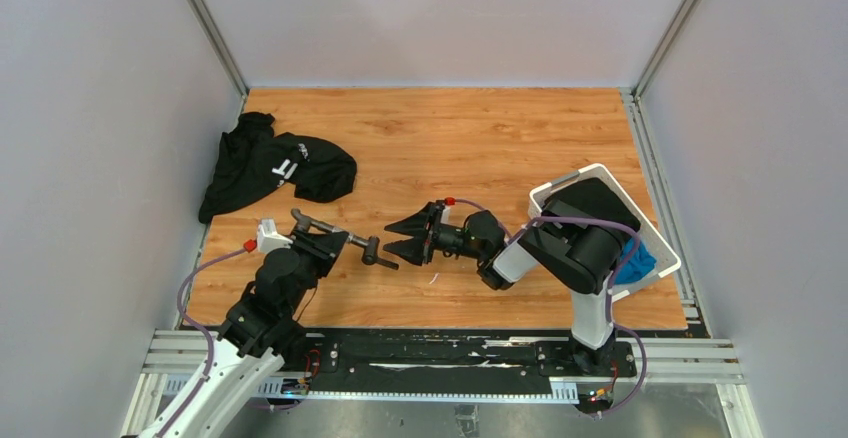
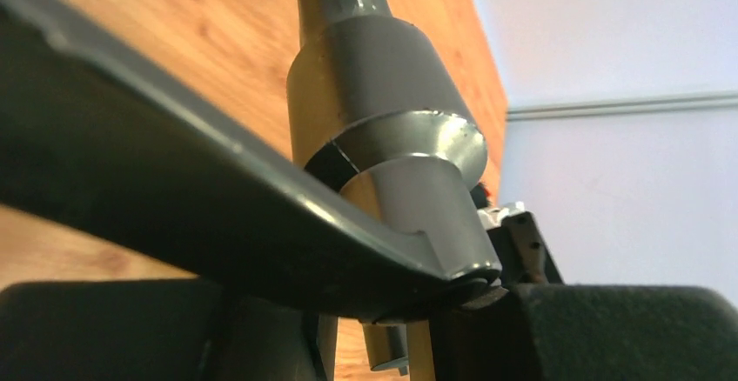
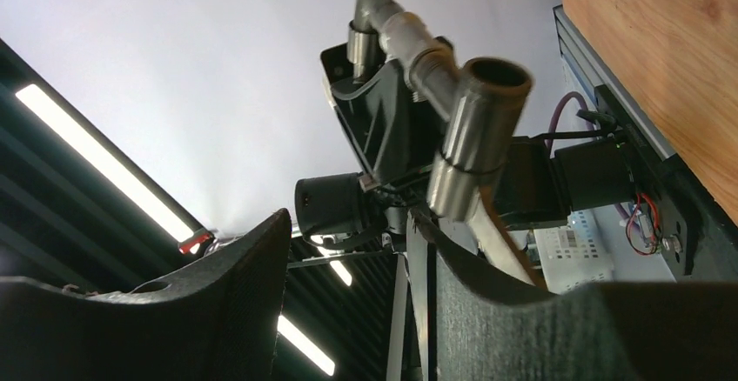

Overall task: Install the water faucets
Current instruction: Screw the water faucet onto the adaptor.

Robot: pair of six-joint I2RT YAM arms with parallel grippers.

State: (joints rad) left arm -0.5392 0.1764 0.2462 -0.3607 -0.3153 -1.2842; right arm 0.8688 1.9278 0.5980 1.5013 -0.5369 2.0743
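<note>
One of the water faucets [image 1: 345,238], a dark-grey metal tap with a tube stub and a thin lever, is held above the wooden table [image 1: 450,138]. My left gripper [image 1: 322,243] is shut on its middle. In the left wrist view the water faucet [image 2: 383,137] fills the centre, its lever crossing my left gripper [image 2: 392,311]. My right gripper [image 1: 388,239] points left at the faucet's right end, open. In the right wrist view the water faucet [image 3: 474,129] hangs just past my right gripper [image 3: 357,224], and a thin strip runs beside the right finger [image 3: 557,329]; nothing is clamped.
A black cloth garment [image 1: 275,163] lies at the table's back left. A white plastic basket [image 1: 548,196] with something blue [image 1: 636,263] in it stands at the right, partly behind the right arm. Grey walls and aluminium rails close in the table.
</note>
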